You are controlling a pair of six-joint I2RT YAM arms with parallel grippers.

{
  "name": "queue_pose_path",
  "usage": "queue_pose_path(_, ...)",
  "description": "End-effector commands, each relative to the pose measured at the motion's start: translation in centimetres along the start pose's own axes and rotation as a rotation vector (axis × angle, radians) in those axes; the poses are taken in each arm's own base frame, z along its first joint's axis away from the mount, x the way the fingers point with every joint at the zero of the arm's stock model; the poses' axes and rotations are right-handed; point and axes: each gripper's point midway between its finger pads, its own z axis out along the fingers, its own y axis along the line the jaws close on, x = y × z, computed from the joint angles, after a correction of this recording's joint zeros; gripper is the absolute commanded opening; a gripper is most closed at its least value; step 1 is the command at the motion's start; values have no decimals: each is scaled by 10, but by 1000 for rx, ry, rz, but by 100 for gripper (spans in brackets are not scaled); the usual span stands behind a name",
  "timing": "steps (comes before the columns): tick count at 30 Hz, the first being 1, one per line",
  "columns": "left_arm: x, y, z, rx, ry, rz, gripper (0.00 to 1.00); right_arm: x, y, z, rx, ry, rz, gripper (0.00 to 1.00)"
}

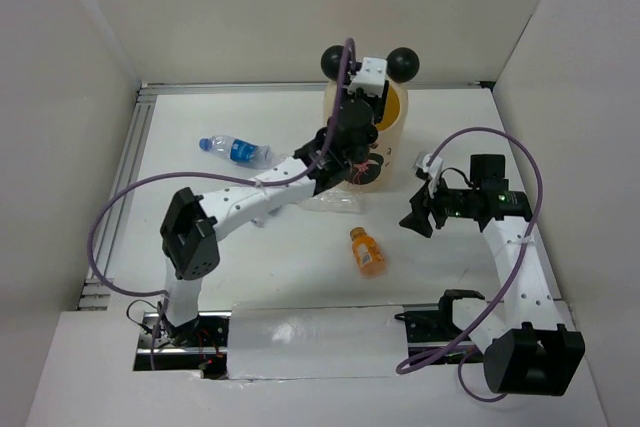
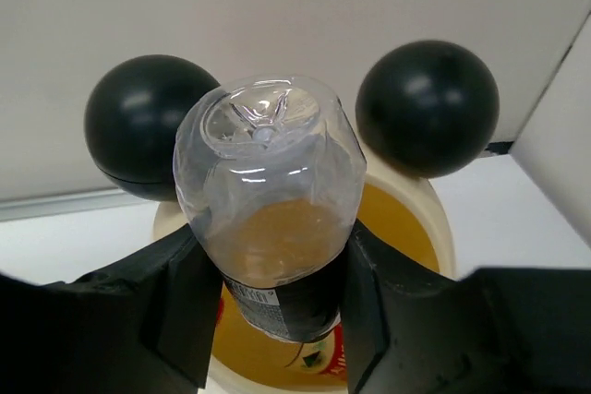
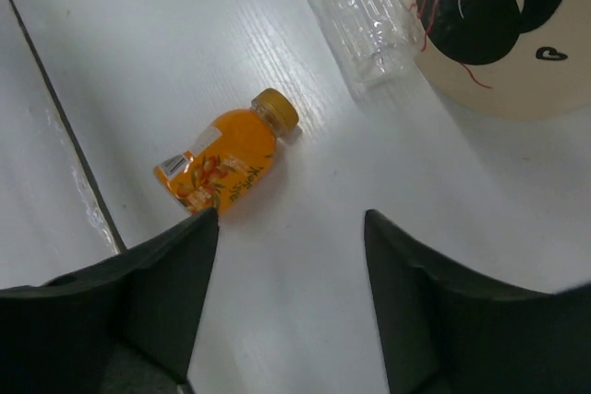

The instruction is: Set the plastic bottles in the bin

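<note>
I'm working a white table (image 1: 440,127) boxed by plain white walls (image 1: 300,7). My left gripper (image 2: 274,265) is letting go of a clear black-labelled plastic bottle (image 2: 268,163), base forward over the yellow mouth of the cream cylindrical bin with black ball ears (image 2: 443,237), cap end out of sight below. My right gripper (image 3: 288,219) hangs released and empty, a short orange bottle (image 3: 226,161) lying ahead-left of it.
</note>
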Motion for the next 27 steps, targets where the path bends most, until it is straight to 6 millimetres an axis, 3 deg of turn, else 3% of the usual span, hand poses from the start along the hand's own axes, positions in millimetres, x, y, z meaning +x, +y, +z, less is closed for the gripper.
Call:
queue_pose_path(1, -52, 10, -7, -143, -216, 13, 56, 0, 4, 3, -12, -8, -47, 75)
queue_pose_path(5, -38, 3, -5, -144, -204, 42, 91, 3, 14, 12, -111, -5, -83, 88)
queue_pose_path(7, -41, -3, -9, -121, -193, 29, 98, 5, 24, 22, -180, 18, -74, 89)
queue_pose_path(12, -65, -17, -35, -50, -203, -8, 100, 8, 41, 51, -254, 130, -48, 83)
queue_pose_path(13, -80, -9, -41, -52, -221, -33, 100, 7, 40, 53, -239, 152, -59, 82)
queue_pose_path(15, -88, -3, -57, -68, -219, -60, 100, 9, 46, 61, -252, 195, -25, 82)
queue_pose_path(16, -80, -1, -65, -73, -199, -47, 100, 6, 51, 64, -261, 211, -64, 80)
queue_pose_path(17, -97, 18, -76, -98, -205, -70, 100, 10, 54, 67, -263, 239, -44, 80)
queue_pose_path(18, -96, 30, -86, -129, -186, -82, 100, 9, 52, 73, -247, 244, -17, 80)
queue_pose_path(19, -71, 38, -91, -139, -134, -53, 100, 11, 54, 76, -240, 265, -16, 80)
queue_pose_path(20, -66, 51, -99, -158, -113, -58, 100, 12, 53, 79, -231, 278, -8, 79)
queue_pose_path(21, -80, 75, -118, -184, -109, -110, 100, 11, 50, 87, -201, 284, 42, 79)
queue_pose_path(22, -57, 83, -126, -192, -69, -152, 100, 13, 49, 91, -180, 303, 50, 79)
queue_pose_path(23, -32, 97, -137, -203, 15, -74, 100, 15, 50, 95, -174, 317, 64, 79)
queue_pose_path(24, -37, 112, -152, -208, 23, -232, 100, 16, 49, 102, -158, 328, 109, 79)
queue_pose_path(25, -23, 123, -161, -219, 67, -235, 100, 16, 53, 107, -158, 340, 115, 79)
queue_pose_path(26, 13, 142, -177, -244, 164, -127, 100, 21, 47, 111, -113, 366, 129, 79)
queue_pose_path(27, 25, 148, -187, -238, 198, -133, 100, 23, 42, 114, -78, 377, 158, 75)
